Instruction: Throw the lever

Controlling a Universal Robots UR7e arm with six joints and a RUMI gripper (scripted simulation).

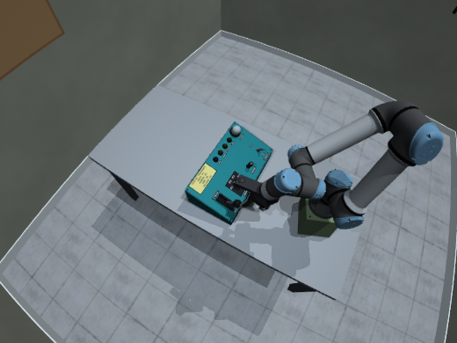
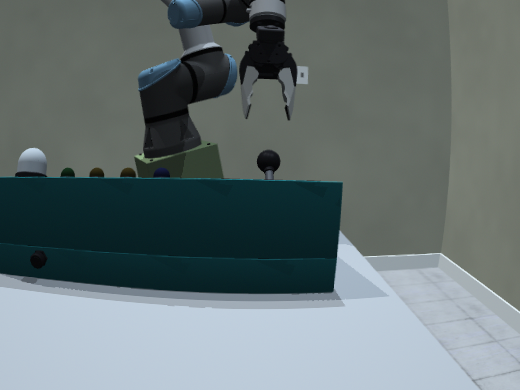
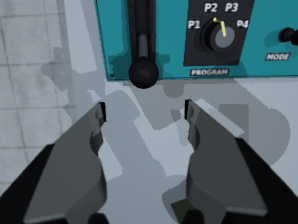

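The teal console (image 1: 228,173) lies on the grey table. Its lever, a black stalk with a black ball knob (image 3: 144,73), sits at the end of its slot nearest the console's edge; the knob also shows in the exterior view (image 2: 268,161) and in the top view (image 1: 236,203). My gripper (image 3: 145,102) is open and empty. It hangs well above the console, with the fingertips (image 2: 267,115) a clear gap over the knob. In the wrist view the knob lies just beyond the fingertips, left of centre. The slot's far label is out of view.
A PROGRAM dial (image 3: 220,37) marked P1 to P4 sits right of the lever, with a MODE switch (image 3: 287,35) further right. A white dome button (image 2: 32,162) and a row of small buttons (image 2: 97,172) stand at the console's far end. The arm's green base (image 1: 315,224) is close by.
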